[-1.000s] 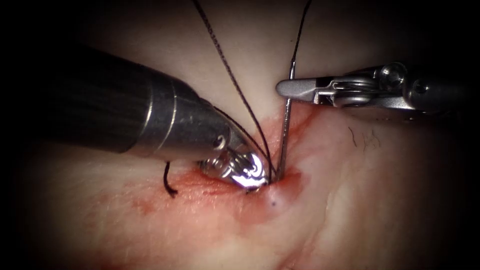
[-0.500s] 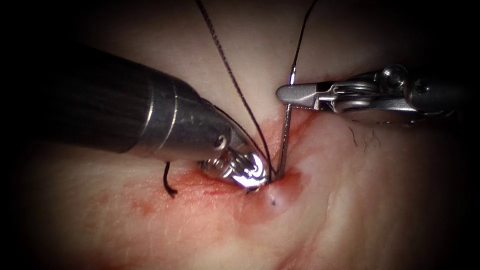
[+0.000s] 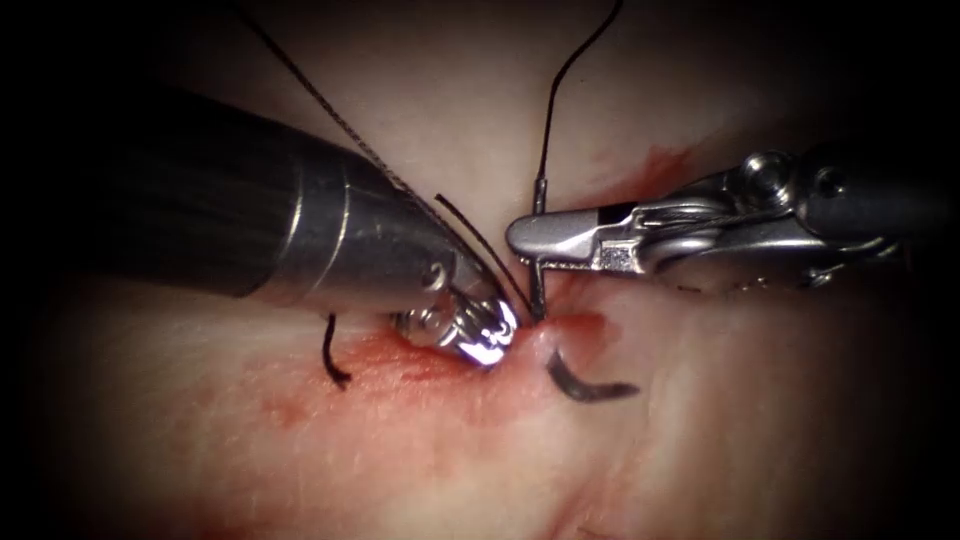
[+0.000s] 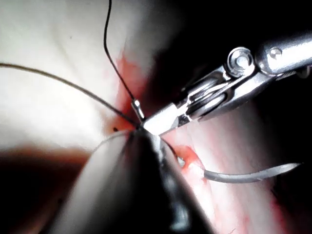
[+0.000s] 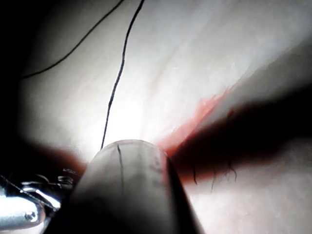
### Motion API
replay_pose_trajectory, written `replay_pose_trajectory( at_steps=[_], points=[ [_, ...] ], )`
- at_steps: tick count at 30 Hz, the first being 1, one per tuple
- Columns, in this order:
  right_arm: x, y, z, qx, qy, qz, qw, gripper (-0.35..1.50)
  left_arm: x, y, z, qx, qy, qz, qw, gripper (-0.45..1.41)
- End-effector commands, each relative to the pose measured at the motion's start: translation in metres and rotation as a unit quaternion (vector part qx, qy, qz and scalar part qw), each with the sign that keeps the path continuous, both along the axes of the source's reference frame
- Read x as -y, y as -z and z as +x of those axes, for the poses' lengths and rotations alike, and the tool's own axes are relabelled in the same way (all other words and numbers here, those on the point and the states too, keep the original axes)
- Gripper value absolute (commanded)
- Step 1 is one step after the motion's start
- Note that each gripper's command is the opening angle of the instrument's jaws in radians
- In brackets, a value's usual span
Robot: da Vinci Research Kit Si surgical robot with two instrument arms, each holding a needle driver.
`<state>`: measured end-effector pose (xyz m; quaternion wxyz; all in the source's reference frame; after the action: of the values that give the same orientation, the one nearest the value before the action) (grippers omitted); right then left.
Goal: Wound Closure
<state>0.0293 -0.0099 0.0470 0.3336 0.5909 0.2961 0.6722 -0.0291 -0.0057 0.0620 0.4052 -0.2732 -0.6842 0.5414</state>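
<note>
Right arm's silver needle driver (image 3: 530, 240) comes in from the right, jaws clamped on the thin curved steel needle (image 3: 590, 388) near its swaged tail end, just above the tissue. Compared with 0.5 s ago the tool sits lower and further left, and the needle has rotated: its pointed end has come out of the tissue and now shows as a dark arc on the right side of the cut. Same arc shows in the left wrist view (image 4: 253, 174) as a pale curved sliver clear of the surface, with the tail end (image 4: 138, 108) at the right tool's jaws (image 4: 158, 122). So the mid-curve is buried in the tissue, both ends out.

Left arm's dark-shafted tool with shiny metal tip (image 3: 480, 335) is pressed onto the pale pink pork-belly tissue (image 3: 760, 420) just left of the needle's entry point. Cannot tell whether its jaws are spread or together; the tip is glare and nothing is visibly held.

Thin black braided thread (image 3: 548, 110) runs up from the needle tail; a second strand crosses over the left tool's shaft. Short black cut thread end (image 3: 332, 355) hangs out from under the left tool's shaft. Red fluid (image 3: 400, 365) smears the cut around both tips.
</note>
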Motion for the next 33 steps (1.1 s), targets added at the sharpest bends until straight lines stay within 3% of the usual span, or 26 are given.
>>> replay_pose_trajectory(
  at_steps=[1,10,12,13,14,17,20,22,25,29,31,33],
  points=[
    [-0.0005,-0.0002,0.0008,0.001,0.001,0.003,1.000,-0.35,-0.0001,-0.0005,-0.0005,0.000,0.000,0.000,1.000,-0.45],
    [-0.0003,0.0003,0.0008,-0.002,-0.003,0.039,0.999,-0.35,-0.0002,-0.0004,-0.0005,0.000,0.000,0.000,1.000,-0.45],
    [-0.0003,0.0003,0.0006,-0.003,-0.004,0.048,0.999,-0.35,-0.0005,-0.0002,-0.0004,0.002,-0.001,0.002,1.000,-0.25],
    [-0.0003,0.0003,0.0005,-0.002,-0.003,0.048,0.999,-0.35,-0.0007,-0.0001,-0.0003,0.003,-0.002,0.003,1.000,-0.06],
    [-0.0003,0.0003,0.0004,-0.001,-0.003,0.051,0.999,-0.35,-0.0010,0.0001,-0.0002,0.002,0.001,0.004,1.000,0.24],
    [-0.0005,-0.0001,-0.0001,0.013,-0.002,0.054,0.998,-0.35,-0.0030,0.0017,0.0001,0.007,0.029,-0.033,0.999,0.34],
    [-0.0008,-0.0005,-0.0006,0.022,-0.005,0.047,0.999,-0.35,-0.0035,0.0036,0.0013,-0.002,0.035,-0.048,0.998,0.37],
    [-0.0008,-0.0006,-0.0008,0.023,-0.008,0.046,0.999,-0.35,-0.0031,0.0051,0.0024,-0.018,0.029,-0.054,0.998,0.27],
    [-0.0007,-0.0007,-0.0009,0.026,-0.011,0.033,0.999,-0.35,-0.0031,0.0083,0.0036,-0.068,-0.037,-0.078,0.994,0.31],
    [-0.0006,-0.0010,-0.0009,0.027,-0.010,0.025,0.999,-0.35,-0.0023,0.0110,0.0051,-0.078,-0.058,-0.087,0.991,0.21],
    [-0.0005,-0.0013,-0.0009,0.029,-0.013,0.024,0.999,-0.35,-0.0018,0.0118,0.0055,-0.071,-0.057,-0.110,0.990,0.37],
    [-0.0004,-0.0015,-0.0008,0.029,-0.012,0.019,0.999,-0.35,-0.0018,0.0126,0.0061,-0.055,-0.044,-0.156,0.985,0.39]
  ],
)
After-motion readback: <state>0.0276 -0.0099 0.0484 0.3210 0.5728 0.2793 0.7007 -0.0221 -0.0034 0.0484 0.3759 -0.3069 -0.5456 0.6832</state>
